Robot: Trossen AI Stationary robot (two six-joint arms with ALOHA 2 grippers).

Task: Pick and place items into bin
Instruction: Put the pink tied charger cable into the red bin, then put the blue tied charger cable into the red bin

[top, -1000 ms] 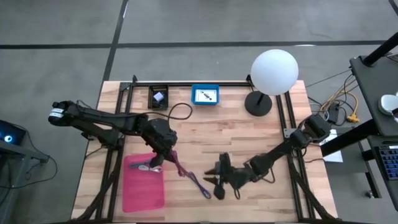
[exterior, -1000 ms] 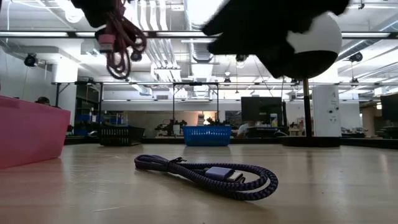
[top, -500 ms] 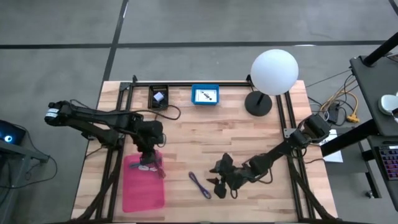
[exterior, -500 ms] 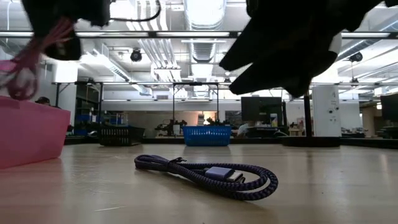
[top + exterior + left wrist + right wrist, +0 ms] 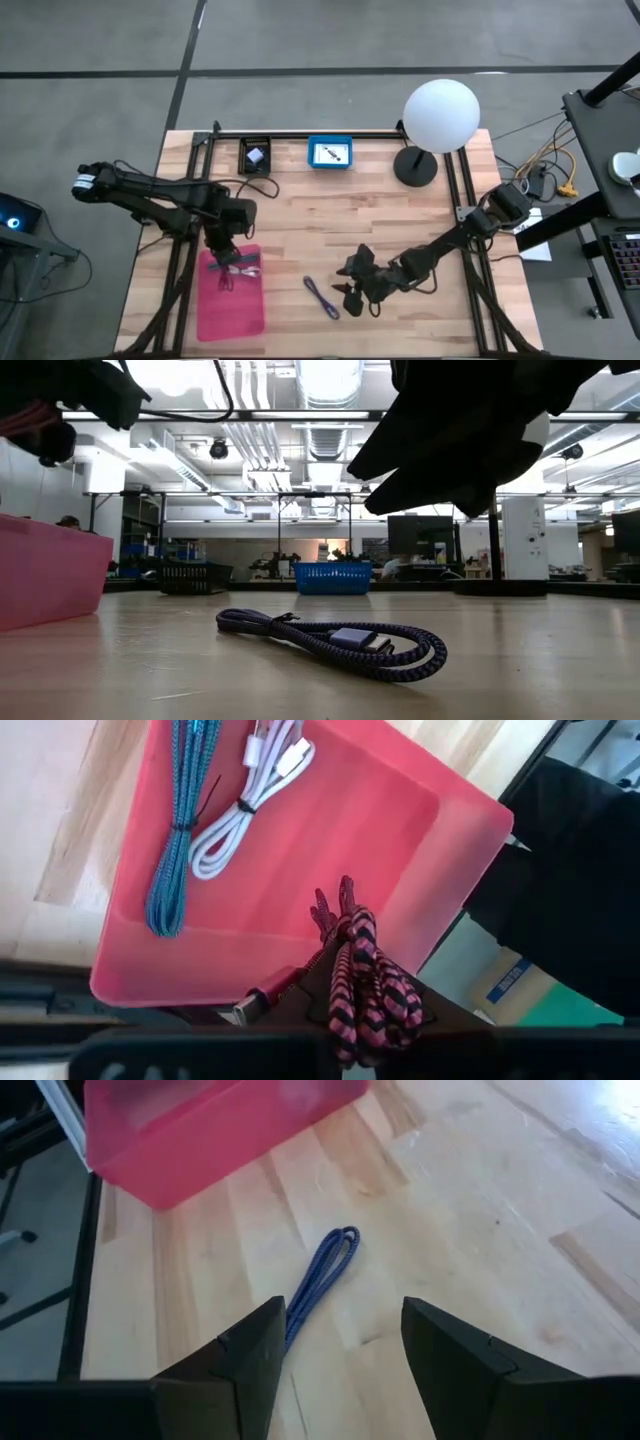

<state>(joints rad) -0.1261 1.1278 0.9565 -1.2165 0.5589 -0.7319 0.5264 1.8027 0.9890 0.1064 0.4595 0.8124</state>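
Note:
My left gripper [image 5: 228, 262] hangs over the pink bin [image 5: 232, 300] at the table's left near side, shut on a coiled pink-and-black braided cord [image 5: 356, 975]. A teal cord [image 5: 178, 830] and a white cord [image 5: 245, 805] lie on the bin's floor. My right gripper [image 5: 340, 1350] is open above the table's middle near side. A purple-blue cord [image 5: 318, 1278] lies flat on the wood just beyond its fingertips, toward the bin. In the low view that cord [image 5: 335, 640] lies coiled on the table, and the right gripper [image 5: 455, 435] hovers above it. My left gripper pinches the bundled pink cord between its two fingers, several strands together, coming from above and pointing down. The cord's looped end [image 5: 338, 910] and a connector [image 5: 262, 998] stick out past the fingers. The bundle is lifted clear and hangs above the bin's floor.
A small black tray [image 5: 256, 156] and a blue tray [image 5: 330, 153] sit at the far edge. The white globe lamp [image 5: 440, 115] stands on its black base [image 5: 415, 166] at the far right. Bare wood lies between the bin and the purple-blue cord.
My left gripper has carried the pink cord from near the table's middle toward the left edge, until it is over the pink bin. The cord's trailing end was already clear of the wood and now hangs bunched under the fingers. The purple-blue cord has stayed where it was.

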